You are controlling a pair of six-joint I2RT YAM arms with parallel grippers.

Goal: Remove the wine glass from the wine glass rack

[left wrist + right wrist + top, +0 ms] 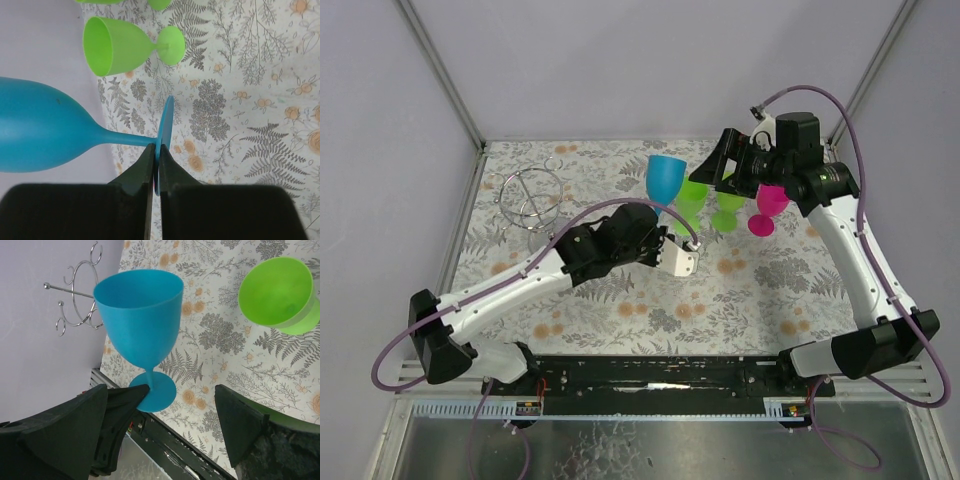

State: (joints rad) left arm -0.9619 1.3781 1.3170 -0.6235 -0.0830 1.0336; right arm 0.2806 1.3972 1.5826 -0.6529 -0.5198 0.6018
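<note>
At the far left of the floral-patterned table (620, 310) stands the wine glass rack (527, 197), a silver wire stand with looped arms. The right wrist view also shows it, behind the blue glass and against the pale wall.

The left arm (510, 290) reaches from its base at the near left diagonally toward the middle of the table. The left gripper (156, 150) has its two dark fingers pressed together on the rim of the round foot of the blue wine glass (665, 178), one finger on each face of the foot. The glass is tipped with its bowl pointing toward the far side of the table. It is well apart from the rack, to the rack's right and about as far back. Its foot is lifted off the table.

Just right of the blue glass stand two green wine glasses, the first green glass (692, 200) close beside it and the second green glass (728, 210) a little further right. A pink wine glass (767, 205) stands to the right of those. All three are upright on the table.

The right arm (865, 270) rises from the near right and bends back toward the far right. There the right gripper (182, 395) hangs over the green and pink glasses. Its fingers are spread wide apart and hold nothing, and it faces the blue glass.
</note>
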